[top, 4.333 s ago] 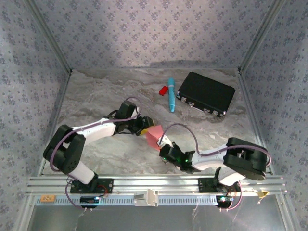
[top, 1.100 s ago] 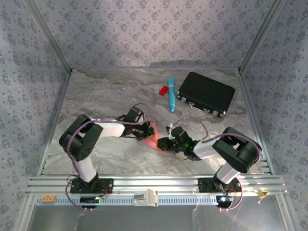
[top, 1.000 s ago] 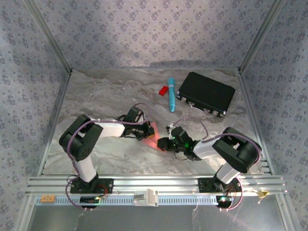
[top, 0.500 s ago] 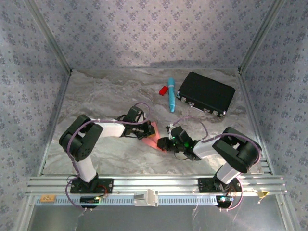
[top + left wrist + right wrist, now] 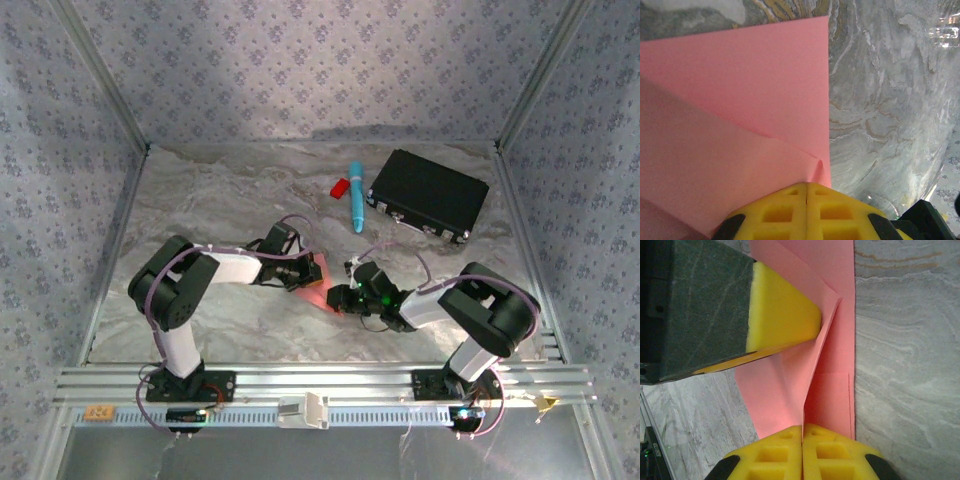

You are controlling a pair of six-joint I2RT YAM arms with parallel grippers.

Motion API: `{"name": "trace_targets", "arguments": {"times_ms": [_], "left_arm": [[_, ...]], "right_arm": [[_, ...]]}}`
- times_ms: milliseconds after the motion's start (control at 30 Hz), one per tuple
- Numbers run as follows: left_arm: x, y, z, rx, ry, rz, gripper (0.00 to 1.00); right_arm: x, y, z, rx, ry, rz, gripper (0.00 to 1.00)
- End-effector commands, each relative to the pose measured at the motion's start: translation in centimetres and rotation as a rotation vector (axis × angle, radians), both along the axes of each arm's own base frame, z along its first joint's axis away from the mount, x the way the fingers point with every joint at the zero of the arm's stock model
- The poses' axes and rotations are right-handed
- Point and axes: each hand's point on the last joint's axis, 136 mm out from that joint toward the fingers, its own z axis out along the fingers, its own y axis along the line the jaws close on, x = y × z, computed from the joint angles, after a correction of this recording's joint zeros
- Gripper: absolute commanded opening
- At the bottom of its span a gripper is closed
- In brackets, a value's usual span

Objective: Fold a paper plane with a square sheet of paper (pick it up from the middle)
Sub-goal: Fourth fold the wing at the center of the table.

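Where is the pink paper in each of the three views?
Top external: paper just below picture centre.
Left wrist: covers left and centre, above the left gripper.
Right wrist: folded strip down the middle.
Shared landmark: the left gripper's yellow fingers at the fold, upper left in right wrist.

The table has a grey marbled surface. Walls with lavender floral-patterned covering enclose it on three sides. Aluminium posts stand at the rear corners. An aluminium rail runs along the near edge.
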Motion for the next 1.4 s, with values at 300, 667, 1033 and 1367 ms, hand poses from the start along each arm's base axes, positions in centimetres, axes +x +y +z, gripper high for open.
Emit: {"name": "trace_targets", "arguments": {"times_ms": [300, 667, 1033, 1367], "left_arm": [[-0.7, 0.2, -1.4, 0.027, 0.015, -0.033, 0.04], [-0.7, 0.2, -1.5, 0.027, 0.014, -0.030, 0.04], [-0.8, 0.2, -1.7, 0.031, 0.018, -0.031, 0.04], [-0.9, 0.3, -1.9, 0.033, 0.024, -0.031, 0.04]], "right_arm": [[-1.8, -1.7, -0.6, -0.081, 0.099, 0.028, 0.19], [-3.4, -2.4, -2.0, -0.101, 0.175, 0.055, 0.12], [-4.0, -3.0, -2.2, -0.096, 0.197, 0.064, 0.14], [-4.6, -3.5, -1.8, -0.103, 0.198, 0.087, 0.13]]}}
